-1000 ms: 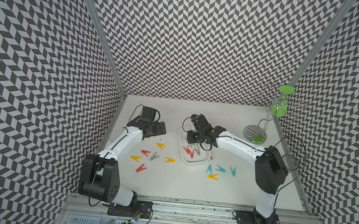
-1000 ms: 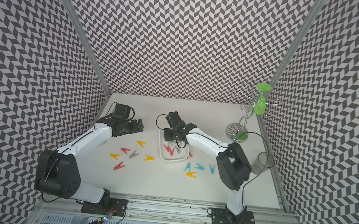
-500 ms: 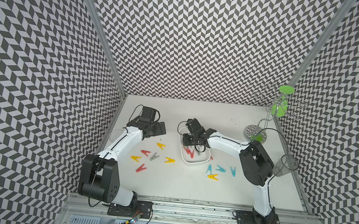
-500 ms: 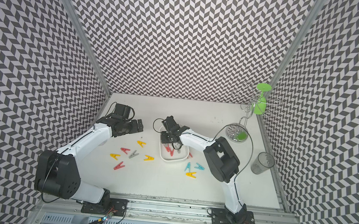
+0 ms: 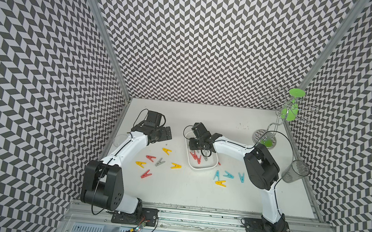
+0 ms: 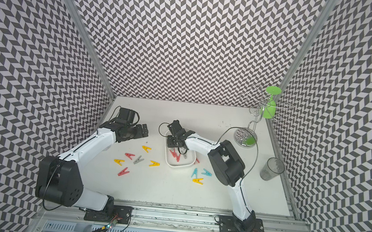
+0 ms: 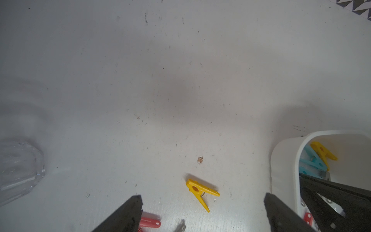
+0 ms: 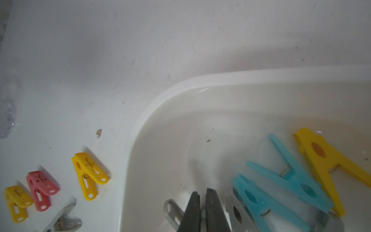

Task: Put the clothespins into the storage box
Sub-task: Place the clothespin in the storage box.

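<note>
- Top views: we find the left tool (image 5: 166,133) above the desk (image 5: 184,195), jaws wide apart and empty. The yellow clothespin (image 5: 166,151) lies just beside it, on the side toward the arm bases. More loose clothespins (image 5: 150,157) lie past it in the same group. The left arm is clearly the nearer one to this group.
- Top views: the right tool (image 6: 178,148) points down into the storage box (image 6: 180,166), which already holds red and grey pegs. A second loose group (image 5: 228,175), blue and yellow, lies on the desk just outside the box on the right arm's side.
- Left wrist view: the fingers (image 7: 126,219) stand far apart, and the yellow clothespin (image 7: 197,189) lies flat between them. Its long axis runs oblique to the closing line, so we judge that a wrist turn is needed before descent. The box corner sits near one finger.
- Right wrist view: the fingers (image 8: 193,211) are almost together, with nothing visible in the slit. A grey clothespin (image 8: 170,209) lies behind them on the box floor; we cannot tell whether they touch it.
- Surface and room: the desk is white, flat and scuffed, and chevron walls (image 5: 210,42) enclose it. The clear cup (image 5: 295,174) and the wire stand (image 5: 272,129) are well apart from the pick.
</note>
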Robot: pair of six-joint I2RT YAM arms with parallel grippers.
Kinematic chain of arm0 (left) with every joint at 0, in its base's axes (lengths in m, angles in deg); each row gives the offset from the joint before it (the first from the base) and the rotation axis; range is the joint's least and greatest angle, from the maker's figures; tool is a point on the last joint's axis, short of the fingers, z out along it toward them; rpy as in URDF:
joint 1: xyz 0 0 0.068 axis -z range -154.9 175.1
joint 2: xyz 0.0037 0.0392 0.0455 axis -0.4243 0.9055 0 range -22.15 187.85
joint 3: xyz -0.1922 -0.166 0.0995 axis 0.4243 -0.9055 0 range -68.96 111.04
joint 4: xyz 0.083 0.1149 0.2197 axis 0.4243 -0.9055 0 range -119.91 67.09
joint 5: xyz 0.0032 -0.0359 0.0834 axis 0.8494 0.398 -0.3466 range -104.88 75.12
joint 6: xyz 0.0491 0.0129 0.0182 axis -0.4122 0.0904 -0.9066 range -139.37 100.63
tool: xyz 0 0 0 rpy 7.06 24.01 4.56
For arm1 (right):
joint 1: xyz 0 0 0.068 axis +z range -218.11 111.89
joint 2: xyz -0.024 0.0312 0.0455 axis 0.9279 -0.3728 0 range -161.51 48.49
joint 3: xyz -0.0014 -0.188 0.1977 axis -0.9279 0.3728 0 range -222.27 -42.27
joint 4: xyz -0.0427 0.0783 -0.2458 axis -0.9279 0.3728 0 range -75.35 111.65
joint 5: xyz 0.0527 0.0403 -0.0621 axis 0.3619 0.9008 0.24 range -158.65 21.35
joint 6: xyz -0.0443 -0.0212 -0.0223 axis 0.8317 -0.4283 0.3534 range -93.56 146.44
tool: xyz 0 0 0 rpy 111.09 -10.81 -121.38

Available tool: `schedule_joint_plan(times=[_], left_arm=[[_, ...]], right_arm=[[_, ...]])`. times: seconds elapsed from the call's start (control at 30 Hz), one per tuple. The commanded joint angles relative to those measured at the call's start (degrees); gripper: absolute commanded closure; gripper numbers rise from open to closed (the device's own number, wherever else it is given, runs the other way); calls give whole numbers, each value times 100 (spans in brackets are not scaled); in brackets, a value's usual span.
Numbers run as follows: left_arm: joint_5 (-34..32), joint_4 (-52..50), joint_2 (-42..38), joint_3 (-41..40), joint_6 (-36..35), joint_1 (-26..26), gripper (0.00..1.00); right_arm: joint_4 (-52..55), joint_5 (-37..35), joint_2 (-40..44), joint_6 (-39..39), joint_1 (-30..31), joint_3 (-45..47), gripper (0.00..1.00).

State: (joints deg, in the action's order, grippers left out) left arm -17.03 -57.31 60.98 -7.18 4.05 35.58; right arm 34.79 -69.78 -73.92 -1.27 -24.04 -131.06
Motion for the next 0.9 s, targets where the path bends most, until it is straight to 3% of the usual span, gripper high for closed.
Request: schedule_joint_plan(times=[0.0,0.2,0.47,0.87], left_arm=[[-40,11,-117,-49,-48,-17,1],[-39,20,-108,-54,-39,-19,1],[-40,55,-100,-51,-22,-29,1],[-79,134,-77,-17,39,-17,1]], right_arm=[[-195,-194,-175,155,-22,-167,87],[7,-186,-160,285,-23,-340,84],[304,-336,745,494,-82,-314,79],[655,-62,3386,503,-965,2308,68]])
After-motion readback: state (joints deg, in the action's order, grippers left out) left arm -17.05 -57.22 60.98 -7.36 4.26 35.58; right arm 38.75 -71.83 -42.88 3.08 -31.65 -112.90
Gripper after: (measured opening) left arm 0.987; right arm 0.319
